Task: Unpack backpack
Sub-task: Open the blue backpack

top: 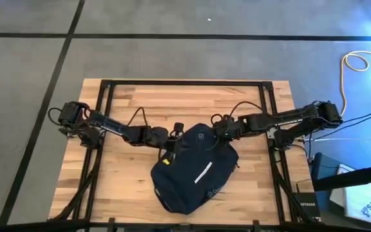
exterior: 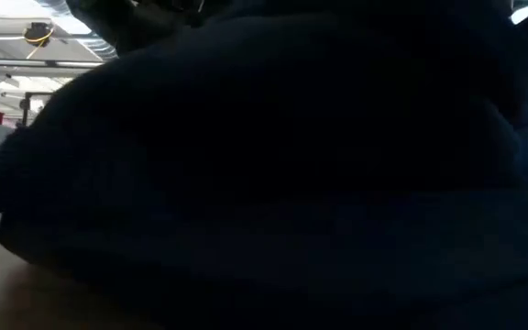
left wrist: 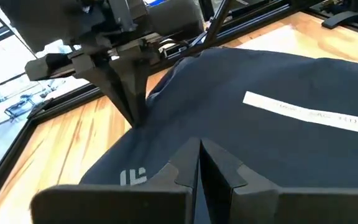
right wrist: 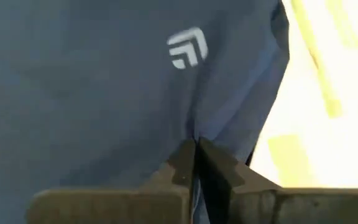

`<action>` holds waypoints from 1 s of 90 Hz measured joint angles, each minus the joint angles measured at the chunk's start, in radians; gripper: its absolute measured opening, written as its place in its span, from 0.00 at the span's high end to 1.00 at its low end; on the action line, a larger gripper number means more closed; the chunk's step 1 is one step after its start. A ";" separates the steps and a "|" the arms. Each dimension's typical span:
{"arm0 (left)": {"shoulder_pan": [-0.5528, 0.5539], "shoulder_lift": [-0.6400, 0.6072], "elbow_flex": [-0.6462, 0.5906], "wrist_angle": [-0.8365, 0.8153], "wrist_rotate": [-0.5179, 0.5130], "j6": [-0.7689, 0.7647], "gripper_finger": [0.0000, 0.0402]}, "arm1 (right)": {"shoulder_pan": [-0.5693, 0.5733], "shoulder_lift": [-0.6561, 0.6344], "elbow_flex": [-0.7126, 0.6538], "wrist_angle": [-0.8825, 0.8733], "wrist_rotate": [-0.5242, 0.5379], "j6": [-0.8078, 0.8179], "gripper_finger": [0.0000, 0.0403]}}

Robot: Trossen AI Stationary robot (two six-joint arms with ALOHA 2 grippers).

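The dark navy backpack (top: 195, 171) lies flat on the wooden table (top: 108, 187), front side up, showing its white stripe (left wrist: 309, 113) and small white logo (right wrist: 188, 47). It fills the low view (exterior: 282, 165). My left gripper (top: 174, 137) is at its far left corner and my right gripper (top: 216, 131) at its far right corner. Both are shut on the cloth. The left wrist view shows my own fingers (left wrist: 199, 148) and, farther off, the right gripper (left wrist: 132, 115) on the same end of the bag. My left gripper pinches the backpack's front cloth (left wrist: 197, 138) between its two shut fingers, near the logo end, coming from the table's left and slanting down. The bag rests on the table. My right gripper pinches a small raised fold of the front cloth (right wrist: 195, 134) a little below the logo, slanting down from the table's right. Creases run into the fingertips there.
A black metal frame (top: 185, 82) runs around the tabletop. Bare wood shows to the near left and the far side of the bag. A small yellow patch (top: 166, 161) shows at the bag's left edge. Cables (top: 356, 61) lie on the floor off the right side.
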 joint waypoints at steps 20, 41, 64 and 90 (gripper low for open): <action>0.000 0.000 0.000 0.000 -0.008 0.018 1.00 | -0.051 0.000 0.012 0.044 -0.014 -0.074 1.00; 0.000 0.000 0.000 0.003 -0.017 0.015 1.00 | -0.161 0.019 0.012 0.186 -0.128 -0.205 1.00; 0.003 0.000 0.000 0.013 -0.042 0.027 1.00 | -0.288 0.158 0.048 0.290 -0.242 -0.242 1.00; 0.169 0.000 0.049 -0.024 0.104 -0.038 1.00 | -0.252 0.066 0.113 0.203 -0.306 -0.257 1.00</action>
